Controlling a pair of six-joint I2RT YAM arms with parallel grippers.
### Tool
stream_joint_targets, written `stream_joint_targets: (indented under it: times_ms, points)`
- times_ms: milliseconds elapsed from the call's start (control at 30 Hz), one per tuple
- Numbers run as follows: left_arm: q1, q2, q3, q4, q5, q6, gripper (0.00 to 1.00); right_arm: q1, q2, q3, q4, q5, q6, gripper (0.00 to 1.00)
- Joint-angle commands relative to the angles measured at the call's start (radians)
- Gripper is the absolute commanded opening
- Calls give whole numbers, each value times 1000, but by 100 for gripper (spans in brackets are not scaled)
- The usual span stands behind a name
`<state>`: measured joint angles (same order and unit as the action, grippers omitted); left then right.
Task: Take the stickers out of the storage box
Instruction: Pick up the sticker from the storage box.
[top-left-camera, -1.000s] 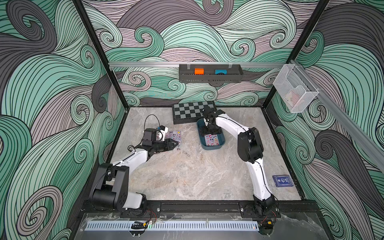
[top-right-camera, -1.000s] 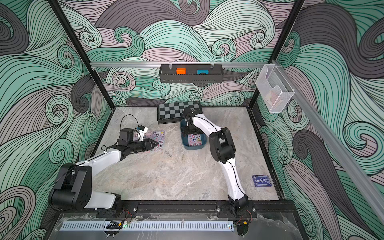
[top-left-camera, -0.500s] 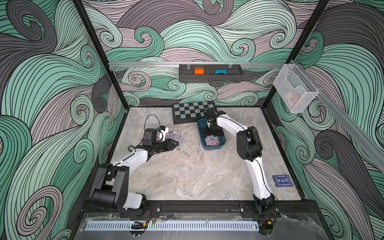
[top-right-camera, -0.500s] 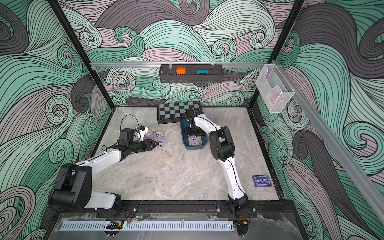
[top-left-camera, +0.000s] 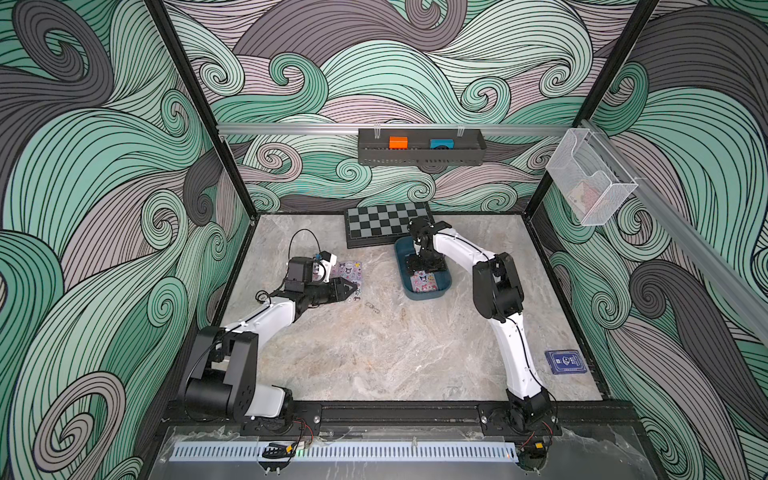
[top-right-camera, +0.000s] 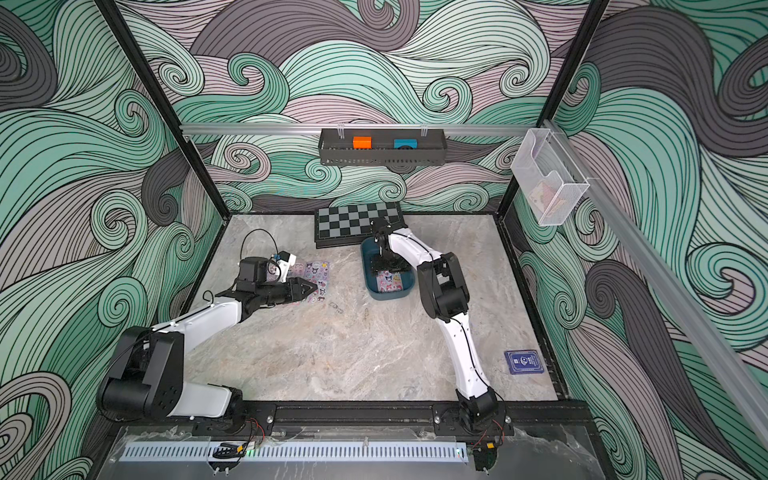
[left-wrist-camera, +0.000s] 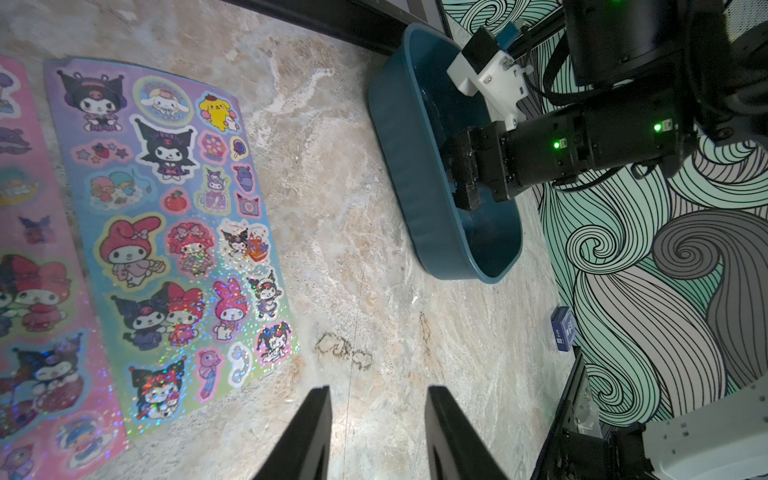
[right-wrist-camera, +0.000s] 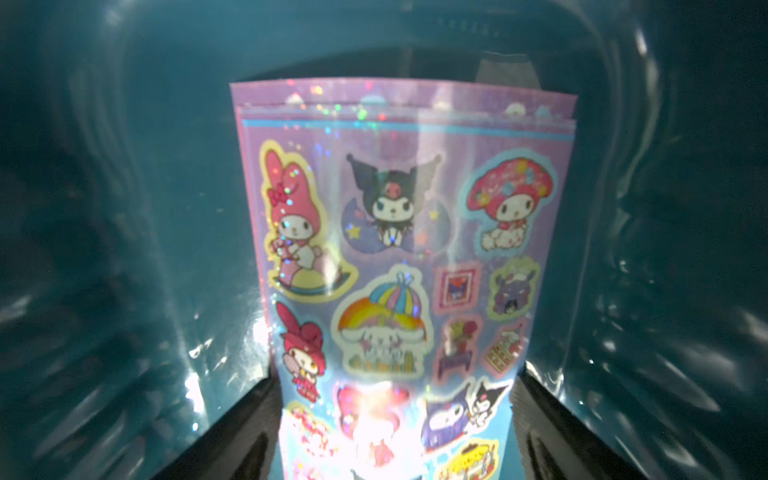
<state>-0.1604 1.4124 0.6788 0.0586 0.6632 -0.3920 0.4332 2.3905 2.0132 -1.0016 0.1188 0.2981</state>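
Observation:
The dark teal storage box (top-left-camera: 428, 296) (top-right-camera: 390, 296) sits just in front of the chessboard. A stack of pink-purple stickers (top-left-camera: 424, 280) (right-wrist-camera: 399, 249) lies in it. My right gripper (top-left-camera: 424, 265) (right-wrist-camera: 395, 376) reaches down into the box, open, with a finger at each long edge of the stack; whether they press it I cannot tell. Two more sticker sheets (top-left-camera: 349, 270) (left-wrist-camera: 166, 232) lie flat on the table at the left. My left gripper (top-left-camera: 355, 287) (left-wrist-camera: 378, 388) hovers open beside them over bare table, holding nothing.
A chessboard (top-left-camera: 386, 220) lies against the back wall, touching the box's far end. A black wall tray (top-left-camera: 419, 151) holds an orange and a blue block. A clear bin (top-left-camera: 590, 183) hangs on the right wall. A dark blue card box (top-left-camera: 566, 362) lies front right.
My right gripper has sunk deeper into the storage box and its jaws have narrowed toward the sticker stack. The left arm has not moved.

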Motion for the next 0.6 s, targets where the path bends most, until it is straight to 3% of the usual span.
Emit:
stream_joint_targets:
  times_ms: [0, 267, 567]
  points:
    - [-7, -1, 33, -12, 19, 23, 42, -2, 30, -8, -17, -7, 5, 79]
    - [-7, -3, 33, -14, 16, 26, 42, -2, -59, -61, 22, 6, 11, 65]
    - [-7, -3, 33, -18, 15, 27, 42, -3, -164, -134, 86, 16, 11, 60]
